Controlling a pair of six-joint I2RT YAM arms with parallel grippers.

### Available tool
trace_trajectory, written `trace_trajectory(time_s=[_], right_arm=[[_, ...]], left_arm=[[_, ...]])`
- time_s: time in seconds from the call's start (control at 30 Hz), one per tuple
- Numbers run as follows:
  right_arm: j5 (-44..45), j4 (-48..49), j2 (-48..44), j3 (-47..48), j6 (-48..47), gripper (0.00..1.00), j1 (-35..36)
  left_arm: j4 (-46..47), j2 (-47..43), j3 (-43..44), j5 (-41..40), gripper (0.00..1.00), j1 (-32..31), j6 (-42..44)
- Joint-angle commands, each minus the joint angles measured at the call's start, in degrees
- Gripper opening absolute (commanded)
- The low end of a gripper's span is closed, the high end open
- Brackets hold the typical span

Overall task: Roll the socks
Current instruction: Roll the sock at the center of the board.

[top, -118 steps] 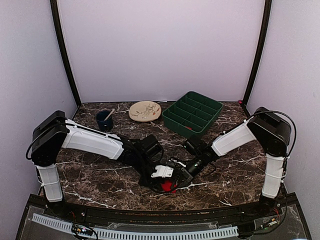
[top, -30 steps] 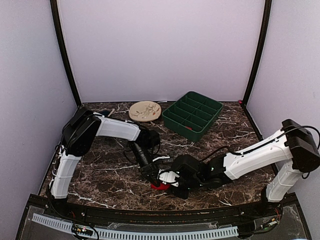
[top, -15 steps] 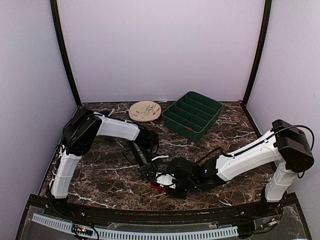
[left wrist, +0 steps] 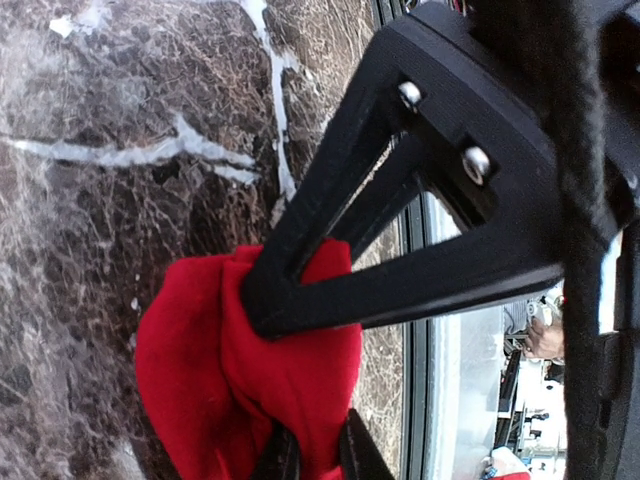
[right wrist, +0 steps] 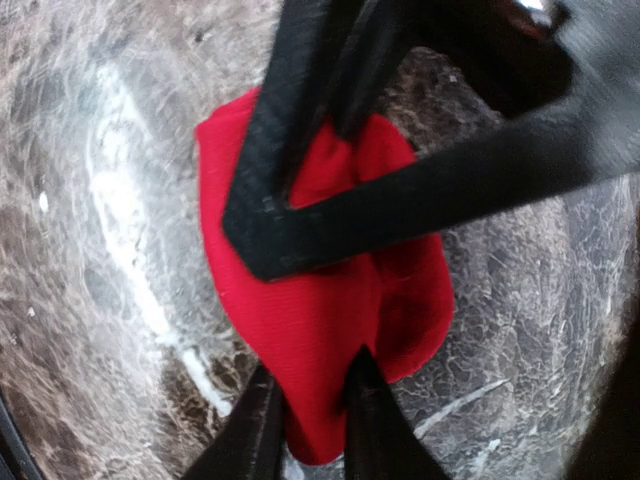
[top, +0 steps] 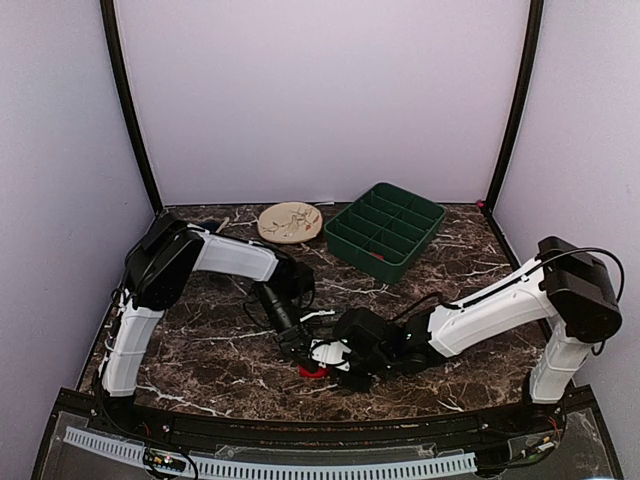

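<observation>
Both arms reach in to the middle of the dark marble table (top: 190, 345), close to its near edge. The socks (top: 312, 371) sit there as one bunched red lump on the tabletop, right between the two grippers. I can't separate one sock from the other, and no white end shows.

The left gripper (top: 302, 355) comes in from the rear left, angled down onto the lump. In the right wrist view its black fingers (left wrist: 400, 290) lie close together, with the tips dug into the top of the red fabric (left wrist: 235, 370). In the left wrist view the same two tips show at the lower edge, with a narrow fold of red squeezed between them, so it is pinching the socks.

The right gripper (top: 327, 360) comes in low from the right, its arm stretched across the table. Its fingers (right wrist: 420, 205) are also drawn nearly together, tips pressing on the middle of the cloth (right wrist: 310, 320). In the right wrist view its tips show at the bottom edge with red caught between them, so this one is clamped on the socks too.

The two grippers face each other over the lump, nearly touching. The cloth is creased and folded over itself, a loose wad rather than a neat tight roll, and it rests on the marble.

A green divided tray (top: 385, 230) sits at the rear right. A pale plate (top: 290, 221) is at the rear centre. Both are well apart from the socks.
</observation>
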Motion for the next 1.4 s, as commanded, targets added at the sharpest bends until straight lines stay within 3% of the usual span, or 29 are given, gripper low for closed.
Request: trace_trajectory(time_s=[0.0, 0.33, 0.53, 0.57, 0.6, 0.63, 0.67, 1.37], right_arm=[[-2.4, 0.0, 1.7, 1.4, -0.4, 0.15, -2.1], [-8.1, -5.2, 3.0, 4.3, -0.1, 0.06, -4.1], [-11.1, -7.4, 3.3, 5.2, 0.8, 0.06, -5.3], [-11.4, -7.7, 3.4, 5.5, 0.9, 0.06, -5.4], [-11.7, -8.0, 3.5, 5.6, 1.0, 0.06, -5.4], [-11.9, -8.2, 3.6, 5.9, 1.0, 0.06, -5.6], [-12.2, -8.6, 3.7, 6.1, 1.0, 0.06, -5.6], [-15.0, -10.8, 4.8, 8.1, 3.0, 0.06, -6.8]], left_arm=[[-0.9, 0.4, -1.5, 0.6, 0.13, -0.1, 0.3], [1.4, -1.4, -2.4, -2.7, 0.31, 0.6, -3.9], [2.9, -3.3, -3.3, -3.5, 0.34, 1.8, -5.7], [3.1, -3.8, -3.5, -3.6, 0.37, 2.0, -5.9], [3.3, -4.4, -3.7, -3.5, 0.51, 2.2, -5.9], [3.4, -5.0, -4.1, -3.5, 0.57, 2.3, -5.9], [3.6, -5.5, -4.3, -3.4, 0.59, 2.5, -6.0], [14.6, -12.4, -11.6, -15.1, 0.57, 6.8, -12.7]])
